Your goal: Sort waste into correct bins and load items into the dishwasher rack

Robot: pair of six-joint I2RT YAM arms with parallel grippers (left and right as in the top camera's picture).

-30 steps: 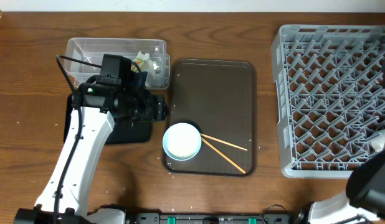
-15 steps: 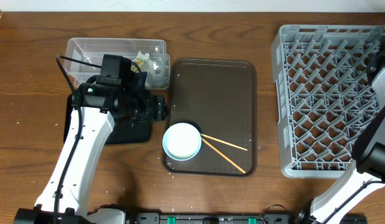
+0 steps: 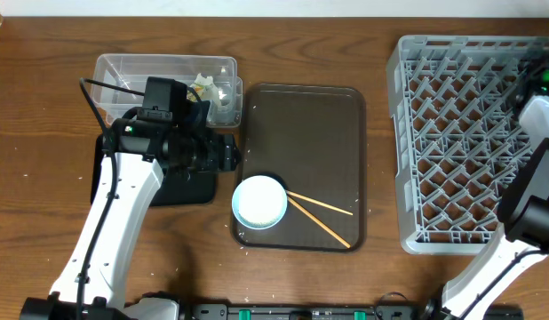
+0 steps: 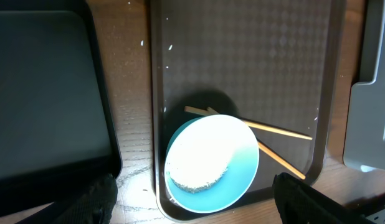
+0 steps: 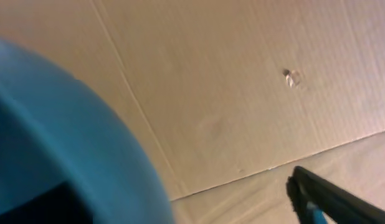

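A teal-rimmed bowl point(image 4: 211, 163) with a mound of white rice sits at the near left corner of the brown serving tray point(image 4: 242, 56). Two wooden chopsticks point(image 4: 276, 132) lie beside the bowl. My left gripper point(image 4: 199, 208) hangs open above the brown tray's left edge, its fingers point(image 4: 93, 199) wide apart. The clear tub point(image 3: 163, 76) holds white tissue point(image 3: 223, 93) and a yellow-green wrapper point(image 3: 202, 84). The black tray point(image 3: 181, 187) lies under my left arm. My right gripper point(image 3: 534, 84) is over the far right of the grey rack point(image 3: 461, 142). A blurred blue curved surface point(image 5: 55, 137) fills the left of the right wrist view; one finger point(image 5: 323, 196) stands well clear of it.
A few loose rice grains point(image 4: 169, 46) dot the brown tray's left rim and the wood beside it. The rack's rows of pegs stand upright across the whole crate. Brown cardboard point(image 5: 242, 74) lies beyond the right gripper.
My right arm has swung from the rack's near right corner up along its right edge to the far right. The left arm, bowl and chopsticks have not moved.
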